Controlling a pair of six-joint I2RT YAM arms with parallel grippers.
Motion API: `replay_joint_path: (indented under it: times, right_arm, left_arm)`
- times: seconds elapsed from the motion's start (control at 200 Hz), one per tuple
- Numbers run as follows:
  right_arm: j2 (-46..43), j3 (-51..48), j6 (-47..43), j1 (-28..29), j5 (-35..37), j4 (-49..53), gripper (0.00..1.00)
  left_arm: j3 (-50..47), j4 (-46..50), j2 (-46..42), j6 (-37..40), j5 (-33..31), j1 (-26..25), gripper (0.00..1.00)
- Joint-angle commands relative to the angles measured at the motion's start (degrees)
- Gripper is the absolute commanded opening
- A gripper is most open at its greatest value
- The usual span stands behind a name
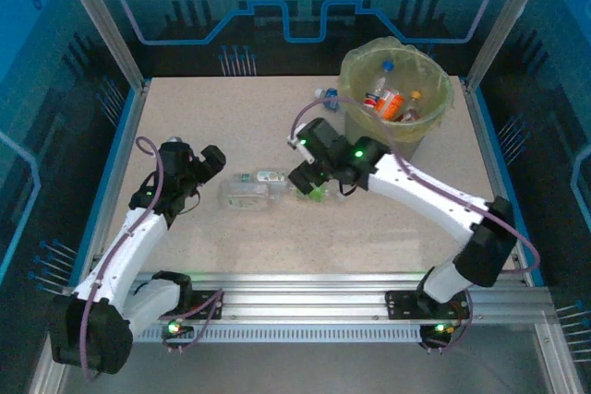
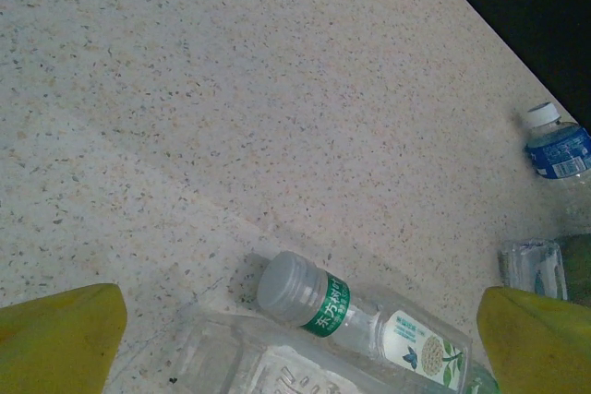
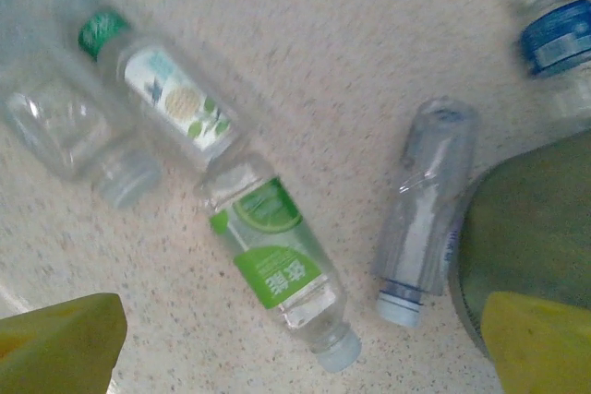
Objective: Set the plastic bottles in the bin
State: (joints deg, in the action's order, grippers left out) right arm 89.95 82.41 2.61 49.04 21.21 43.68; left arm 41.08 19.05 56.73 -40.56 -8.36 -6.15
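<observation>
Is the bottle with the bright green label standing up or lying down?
Lying down. The green-label bottle rests on its side on the table, label facing up.

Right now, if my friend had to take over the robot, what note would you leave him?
Left gripper: open, empty, close to the clear bottle and white-label bottle.
Right gripper: open, empty, above the green-label bottle.
Done: several bottles lie in the bin.
To do: five on the table, including a plain bottle and blue-label bottle beside the bin.
</observation>
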Motion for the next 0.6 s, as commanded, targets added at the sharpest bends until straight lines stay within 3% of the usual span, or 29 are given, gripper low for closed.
replay_joint_path:
  times: [0.0, 0.375, 0.595]
  right_arm:
    - [3.2, -0.6, -4.3, 0.7, 2.0, 1.7, 1.0]
    - [11.5, 0.3, -11.3, -4.3, -10.0, -0.2, 1.0]
    - [15.3, 1.6, -14.3, -7.9, -13.0, -0.3, 1.0]
  left_arm:
    - [-0.3, 0.1, 0.0, -0.8, -0.1, 0.6, 0.99]
    - [-0.3, 0.6, -0.3, -0.1, -0.8, 0.6, 0.99]
    - [-0.3, 0.6, -0.1, 0.0, -1.1, 0.7, 0.99]
